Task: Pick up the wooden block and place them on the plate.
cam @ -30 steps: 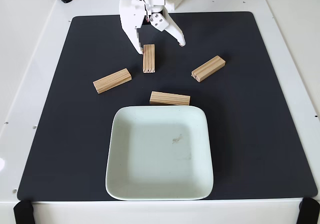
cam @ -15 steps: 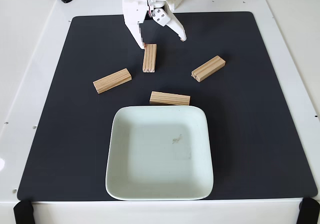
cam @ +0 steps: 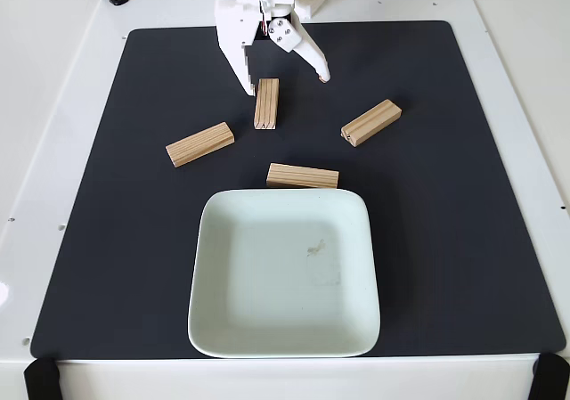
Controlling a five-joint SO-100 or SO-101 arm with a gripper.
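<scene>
Nothing placed yet: plate point(cam: 223, 329) bare, four blocks on the mat point(cam: 463, 240). Claw point(cam: 287, 85) spread wide, empty, straddling far end of upright block point(cam: 265, 104). All four left.

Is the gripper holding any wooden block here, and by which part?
Nothing is held. The gripper is open above the far end of the upright-lying wooden block, which rests on the mat.
</scene>
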